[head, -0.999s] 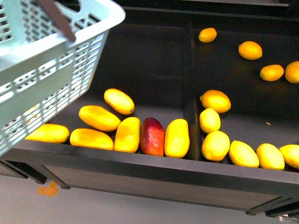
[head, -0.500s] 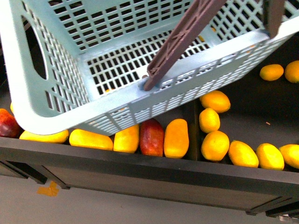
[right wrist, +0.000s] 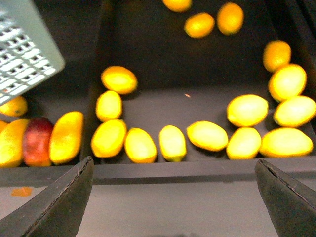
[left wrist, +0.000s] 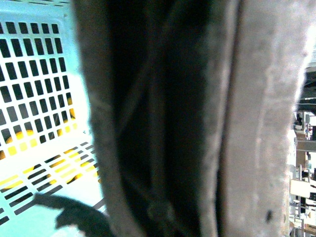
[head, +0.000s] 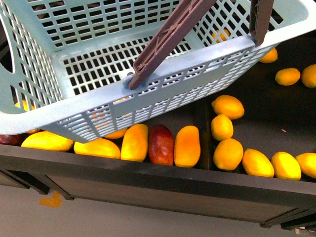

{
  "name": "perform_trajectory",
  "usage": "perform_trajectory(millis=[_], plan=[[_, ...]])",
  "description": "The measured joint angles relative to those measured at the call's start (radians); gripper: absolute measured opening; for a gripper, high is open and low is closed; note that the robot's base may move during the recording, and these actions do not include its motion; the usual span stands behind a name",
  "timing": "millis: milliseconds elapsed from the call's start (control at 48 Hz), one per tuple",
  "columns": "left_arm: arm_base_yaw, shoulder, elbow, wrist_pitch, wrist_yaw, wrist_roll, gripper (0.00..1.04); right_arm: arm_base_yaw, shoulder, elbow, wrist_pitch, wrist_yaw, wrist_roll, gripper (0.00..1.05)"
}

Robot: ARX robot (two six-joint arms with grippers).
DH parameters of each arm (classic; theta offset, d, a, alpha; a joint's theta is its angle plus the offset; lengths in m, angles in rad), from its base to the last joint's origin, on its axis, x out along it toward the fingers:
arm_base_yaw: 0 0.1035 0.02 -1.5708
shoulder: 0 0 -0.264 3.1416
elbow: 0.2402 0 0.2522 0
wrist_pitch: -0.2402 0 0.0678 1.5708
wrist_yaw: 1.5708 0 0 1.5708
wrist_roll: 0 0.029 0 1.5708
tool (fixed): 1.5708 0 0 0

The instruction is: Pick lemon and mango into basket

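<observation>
A: Which step is this?

B: Positioning, I'd judge; the basket (head: pixel 163 94) hangs tilted over the left compartment, with nothing visible inside; the mango (head: pixel 187 145) and the lemon (head: pixel 228 154) lie in the tray (head: pixel 148 180), either side of its divider (head: pixel 202 123).

A: Fingers?

B: The right gripper (right wrist: pixel 173 163) has its fingers (right wrist: pixel 69 202) wide apart and empty; the left gripper's I cannot tell, as the handle (left wrist: pixel 163 118) fills that view; next, the right should descend squarely over the mango.

Shop, prob. grocery; fruit (head: pixel 228 154) on black display shelf (head: pixel 148 181); shopping basket (head: pixel 163 94).
</observation>
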Motion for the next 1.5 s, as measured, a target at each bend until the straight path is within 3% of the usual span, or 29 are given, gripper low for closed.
perform_trajectory(millis=[125,312,500,708,1124,1499], plan=[[-0.001,0.000,0.000,0.000,0.008,-0.002,0.14,-0.053,0.394,0.097,0.265,0.027,0.031,0.96],[-0.005,0.000,0.000,0.000,0.013,-0.002,0.14,-0.053,0.867,0.305,0.480,0.101,0.101,0.96],[-0.004,0.000,0.000,0.000,0.002,0.000,0.14,-0.030,1.255,0.534,0.465,0.164,0.230,0.96],[-0.004,0.000,0.000,0.000,0.008,0.000,0.14,-0.044,1.489,0.725,0.402,0.216,0.388,0.96],[-0.004,0.000,0.000,0.000,0.007,0.000,0.14,-0.150,1.730,0.937,0.312,0.229,0.572,0.96],[-0.004,0.000,0.000,0.000,0.007,0.000,0.14,-0.166,1.823,1.015,0.297,0.230,0.610,0.96]])
